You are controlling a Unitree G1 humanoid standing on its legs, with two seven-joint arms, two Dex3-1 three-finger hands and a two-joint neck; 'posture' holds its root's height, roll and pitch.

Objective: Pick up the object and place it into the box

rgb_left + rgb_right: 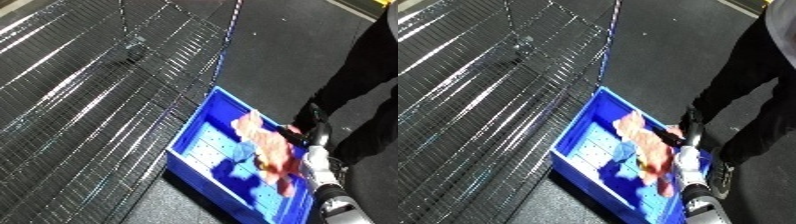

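Left eye view, crumpled pink cloth (266,142), blue perforated bin (202,134)

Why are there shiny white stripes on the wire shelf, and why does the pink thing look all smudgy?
In the left eye view, light glares off the wire shelf, making bright streaks. In the right eye view the same streaks show, and the pink object over the blue bin looks smeared, as does the right hand beside it. The bin floor under the object lies in dark shadow in both views.
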